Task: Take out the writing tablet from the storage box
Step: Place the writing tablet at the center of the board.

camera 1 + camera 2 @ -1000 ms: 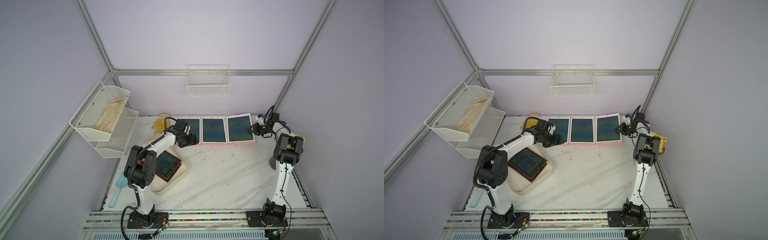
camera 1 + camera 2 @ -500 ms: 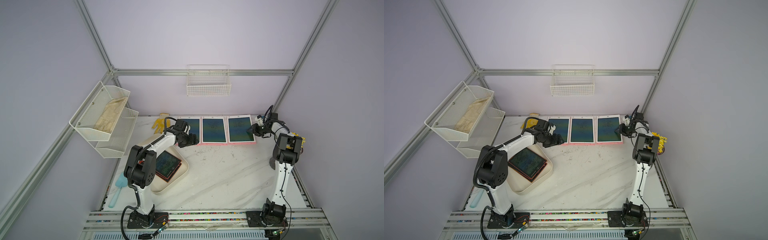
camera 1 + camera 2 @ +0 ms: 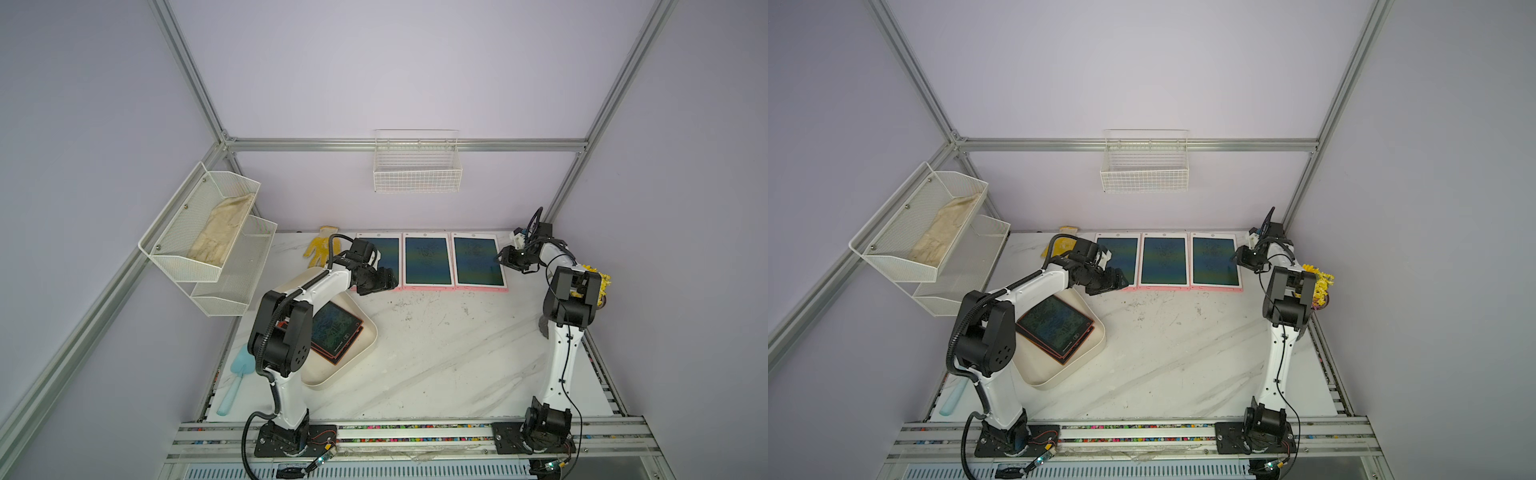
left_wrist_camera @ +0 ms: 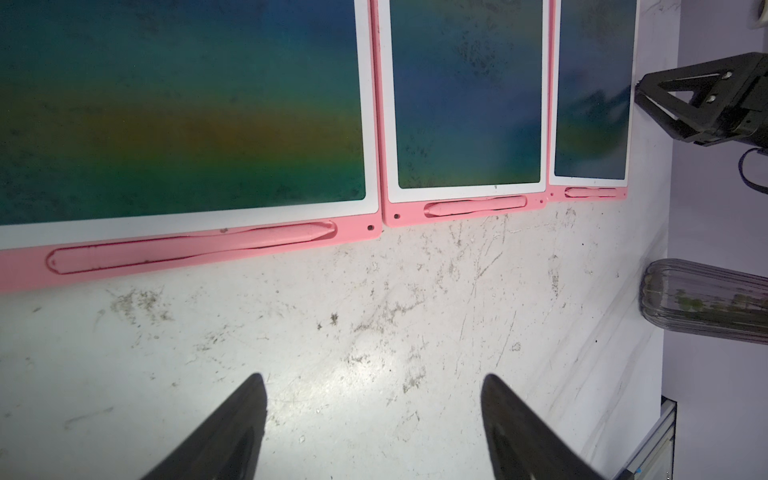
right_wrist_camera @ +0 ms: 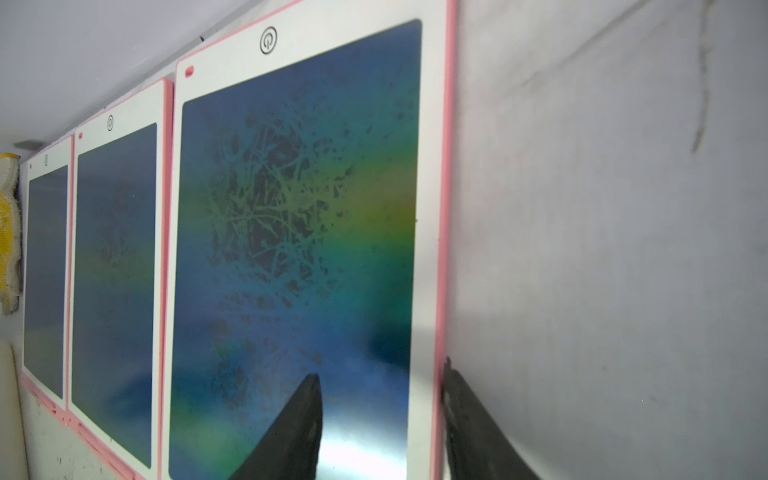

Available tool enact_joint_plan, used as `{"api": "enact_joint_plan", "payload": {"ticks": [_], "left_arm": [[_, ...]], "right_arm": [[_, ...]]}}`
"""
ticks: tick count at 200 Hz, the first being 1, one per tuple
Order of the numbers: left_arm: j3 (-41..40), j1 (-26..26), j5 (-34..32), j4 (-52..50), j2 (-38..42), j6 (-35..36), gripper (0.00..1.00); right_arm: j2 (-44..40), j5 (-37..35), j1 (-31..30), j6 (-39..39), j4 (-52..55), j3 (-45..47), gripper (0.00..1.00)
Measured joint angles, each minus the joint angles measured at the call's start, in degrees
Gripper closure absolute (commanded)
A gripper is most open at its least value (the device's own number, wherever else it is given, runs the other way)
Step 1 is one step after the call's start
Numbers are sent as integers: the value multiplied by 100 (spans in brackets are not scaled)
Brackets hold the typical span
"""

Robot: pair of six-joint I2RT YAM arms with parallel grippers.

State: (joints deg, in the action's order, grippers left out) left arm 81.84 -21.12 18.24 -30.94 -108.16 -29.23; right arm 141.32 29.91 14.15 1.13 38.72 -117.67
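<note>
Three pink-framed writing tablets lie flat and edge to edge along the far side of the marble tabletop (image 3: 436,357), screens up: the left pink tablet (image 3: 386,257), the middle pink tablet (image 3: 427,261) and the right pink tablet (image 3: 476,261).

We see the storage box (image 3: 351,362) near the left arm's base, its far end close to that row. Inside it rests a stack of dark red-edged tablets (image 3: 334,330), turned at an angle to the box walls.

We find the left claw (image 4: 372,378) spread wide, holding nothing, above bare scuffed tabletop just in front of the left pink tablet's stylus slot. In both top views it sits at that tablet's near edge (image 3: 1121,282).

We find the right claw (image 5: 378,370) parted as well. It straddles the outer long edge of the right pink tablet, with one finger (image 5: 309,399) over the screen and the other beside the pink rim. The gap is far wider than the frame, so nothing is pinched.

A yellow glove (image 3: 320,249) lies by the far left corner, just beside the row. A pale blue scoop (image 3: 237,374) lies at the tabletop's left edge.
</note>
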Motion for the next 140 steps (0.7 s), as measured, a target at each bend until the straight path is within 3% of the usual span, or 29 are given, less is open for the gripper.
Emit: {"api": "enact_joint_plan", "payload": {"ticks": [140], "left_arm": [[-24,195,-7,0,7,42,21]], "right_arm": [[278,-361,-238,-223,-313,-400,51]]}}
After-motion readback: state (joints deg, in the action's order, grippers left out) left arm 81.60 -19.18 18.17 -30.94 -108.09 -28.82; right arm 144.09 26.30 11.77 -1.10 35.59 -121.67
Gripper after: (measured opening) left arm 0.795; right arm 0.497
